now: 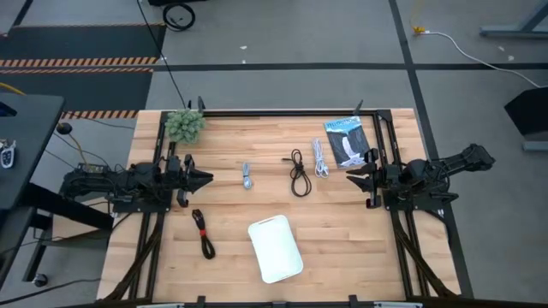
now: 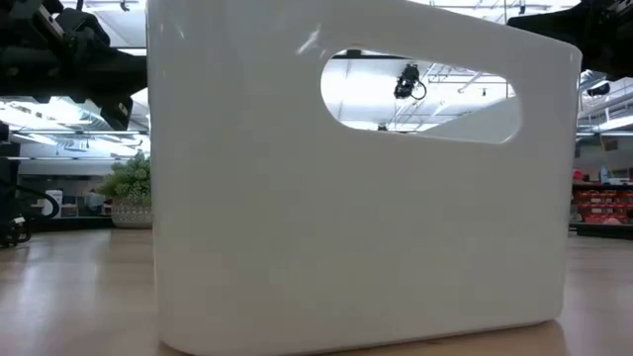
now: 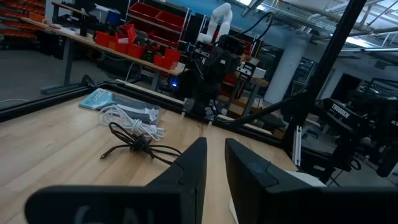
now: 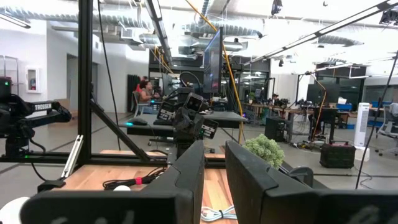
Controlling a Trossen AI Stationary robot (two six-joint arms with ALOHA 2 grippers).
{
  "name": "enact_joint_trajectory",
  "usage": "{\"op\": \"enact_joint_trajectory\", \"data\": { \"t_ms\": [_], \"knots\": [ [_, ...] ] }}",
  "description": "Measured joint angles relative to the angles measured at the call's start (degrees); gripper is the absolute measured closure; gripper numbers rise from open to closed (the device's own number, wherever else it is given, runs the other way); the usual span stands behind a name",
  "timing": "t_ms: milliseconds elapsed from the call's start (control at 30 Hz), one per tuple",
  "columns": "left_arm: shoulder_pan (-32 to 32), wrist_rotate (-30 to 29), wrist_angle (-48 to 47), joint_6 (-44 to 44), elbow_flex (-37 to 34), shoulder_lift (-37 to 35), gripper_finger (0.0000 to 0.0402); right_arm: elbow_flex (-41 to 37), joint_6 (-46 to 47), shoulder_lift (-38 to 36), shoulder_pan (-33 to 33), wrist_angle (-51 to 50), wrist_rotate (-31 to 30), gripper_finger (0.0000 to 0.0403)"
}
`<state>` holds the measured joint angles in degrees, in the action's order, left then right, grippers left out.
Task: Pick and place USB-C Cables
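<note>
I log, left to right: left claw (image 1: 205,178), fingers close together, empty, at the worktop's (image 1: 342,239) left edge; red-tied black cable (image 1: 203,233); grey cable (image 1: 247,178); black cable (image 1: 298,174); white cable (image 1: 320,160); right claw (image 1: 353,180), likewise narrow and empty, right edge.

We saw a wooden table (image 1: 342,248) carrying a white tray (image 1: 275,248) near its front edge. Relative to that tray, the black cable with a red tie (image 1: 203,233) lay to the left, while the grey cable (image 1: 247,177), black cable (image 1: 299,174), white cable (image 1: 319,159) and blue-and-black packet (image 1: 346,140) (flat) lay behind it. A small potted plant (image 1: 184,125) stood at the far left corner.
</note>
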<state>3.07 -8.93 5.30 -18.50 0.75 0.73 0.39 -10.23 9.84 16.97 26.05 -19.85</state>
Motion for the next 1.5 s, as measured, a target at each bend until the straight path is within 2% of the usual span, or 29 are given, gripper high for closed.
{"op": "enact_joint_trajectory", "data": {
  "t_ms": [400, 800, 1200, 1300, 1500],
  "knots": [
    [0.0, 0.0, 0.0, 0.0, 0.0, 0.0, 0.0335, 0.0, 0.0, 0.0, 0.0, 0.1, 0.0, 0.0330],
    [0.0, 0.0, 0.0, 0.0, 0.0, 0.0, 0.0335, 0.0, 0.1, 0.0, 0.0, 6.2, 0.0, 0.0330],
    [0.0, 0.0, 0.0, 0.0, 0.0, 0.0, 0.0335, 0.0, 3.2, 0.0, 0.0, 6.0, 0.0, 0.0330],
    [0.0, 0.0, 0.0, 0.0, 0.0, 0.0, 0.0335, 0.0, 7.4, 0.0, 0.0, 5.6, 0.0, 0.0330],
    [0.0, 0.0, 0.0, 0.0, 0.0, 0.0, 0.0335, 1.1, 5.5, 0.0, 0.0, 6.4, -2.9, 0.0330]
  ]
}}
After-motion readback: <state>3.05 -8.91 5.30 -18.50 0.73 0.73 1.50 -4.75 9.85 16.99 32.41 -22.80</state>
